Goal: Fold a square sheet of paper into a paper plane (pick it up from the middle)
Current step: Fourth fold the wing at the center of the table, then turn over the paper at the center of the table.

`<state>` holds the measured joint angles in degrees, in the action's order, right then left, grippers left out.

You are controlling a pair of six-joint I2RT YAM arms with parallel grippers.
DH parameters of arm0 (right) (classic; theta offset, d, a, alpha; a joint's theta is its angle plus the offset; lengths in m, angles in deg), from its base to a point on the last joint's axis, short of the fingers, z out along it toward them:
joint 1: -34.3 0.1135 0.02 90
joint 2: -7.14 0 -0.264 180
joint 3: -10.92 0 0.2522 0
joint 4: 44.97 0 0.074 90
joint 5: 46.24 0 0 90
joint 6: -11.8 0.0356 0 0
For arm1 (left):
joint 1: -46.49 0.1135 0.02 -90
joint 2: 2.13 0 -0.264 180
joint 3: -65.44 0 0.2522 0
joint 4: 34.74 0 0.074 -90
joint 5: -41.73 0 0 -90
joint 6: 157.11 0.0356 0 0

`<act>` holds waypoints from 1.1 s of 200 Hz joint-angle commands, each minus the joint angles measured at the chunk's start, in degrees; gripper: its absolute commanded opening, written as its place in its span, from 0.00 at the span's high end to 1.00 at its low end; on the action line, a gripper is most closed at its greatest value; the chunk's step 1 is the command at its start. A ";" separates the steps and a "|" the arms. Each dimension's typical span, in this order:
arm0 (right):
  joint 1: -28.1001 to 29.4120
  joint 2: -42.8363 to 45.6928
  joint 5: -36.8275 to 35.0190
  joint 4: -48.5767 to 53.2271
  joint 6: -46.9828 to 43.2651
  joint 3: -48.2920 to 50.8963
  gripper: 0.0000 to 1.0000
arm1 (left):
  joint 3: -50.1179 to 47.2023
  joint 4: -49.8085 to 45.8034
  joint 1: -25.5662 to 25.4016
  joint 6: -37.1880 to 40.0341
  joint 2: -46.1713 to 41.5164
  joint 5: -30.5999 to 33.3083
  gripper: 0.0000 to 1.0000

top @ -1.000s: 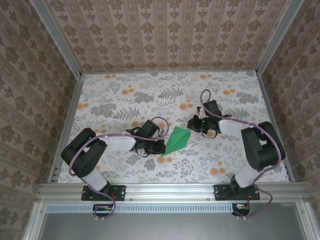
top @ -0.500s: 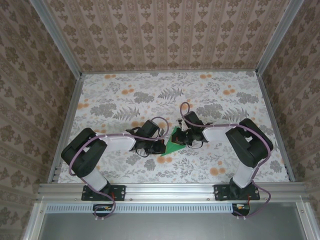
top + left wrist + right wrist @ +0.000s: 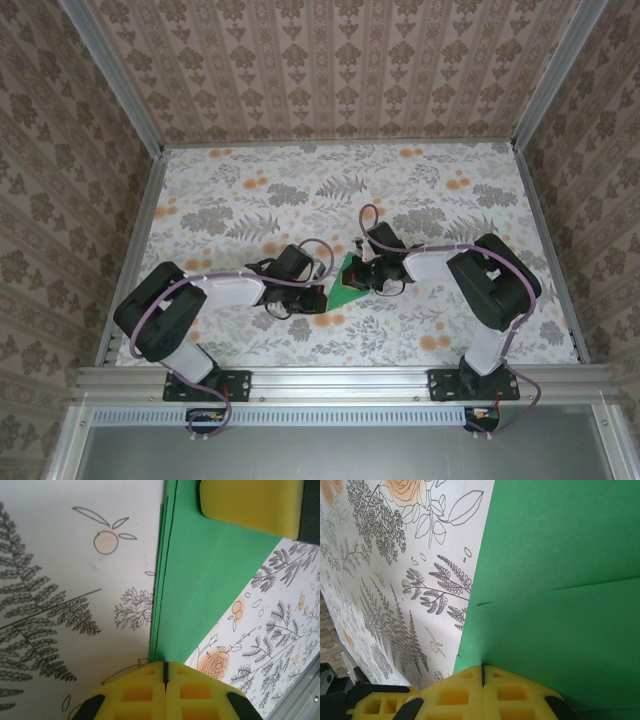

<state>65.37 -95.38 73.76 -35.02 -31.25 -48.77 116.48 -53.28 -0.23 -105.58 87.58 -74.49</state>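
The bright green paper (image 3: pixel 343 289) lies folded into a pointed shape on the floral cloth, between my two grippers. My left gripper (image 3: pixel 318 297) is at its near-left tip. In the left wrist view the left gripper (image 3: pixel 164 666) is shut, its yellow tips over the point of the paper (image 3: pixel 210 580), whose stacked folded edges run up the left side. My right gripper (image 3: pixel 366 275) lies on the paper's far-right part. In the right wrist view the right gripper (image 3: pixel 482 670) is shut, tips resting on the flat paper (image 3: pixel 560 580), which shows creases. One of the right gripper's fingers (image 3: pixel 250 505) rests on the paper's far end.
The floral grey-and-orange cloth (image 3: pixel 250 200) covers the table. Aluminium rails (image 3: pixel 340 380) edge the near side and both sides, and wallpapered walls (image 3: pixel 330 70) close in the back and sides. Free cloth stretches behind the grippers and to the far left and right.
My right gripper has swung left from beside the paper onto its far-right part and now covers it. The left arm has shifted slightly, its gripper staying at the paper's tip.
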 commanded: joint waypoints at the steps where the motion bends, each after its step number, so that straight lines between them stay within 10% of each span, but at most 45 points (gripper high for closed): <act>1: -0.88 -3.63 -6.09 6.30 1.02 0.76 0.95 | -2.42 -7.69 -0.08 2.21 -1.01 -1.31 1.00; 68: -0.92 3.12 -4.62 10.57 -0.81 -3.68 0.90 | 1.01 -10.54 1.04 3.07 -8.23 2.75 0.98; 124: -1.40 15.55 -15.10 18.56 0.53 -3.64 0.55 | 3.05 -3.33 2.70 -1.10 -12.65 11.82 0.63; 220: -1.41 14.82 -17.73 11.96 10.55 1.54 0.54 | 6.74 -0.43 7.50 0.31 -7.83 17.35 0.17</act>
<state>63.69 -78.07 55.92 -20.92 -23.46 -47.11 120.89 -53.78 5.82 -106.39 79.25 -59.58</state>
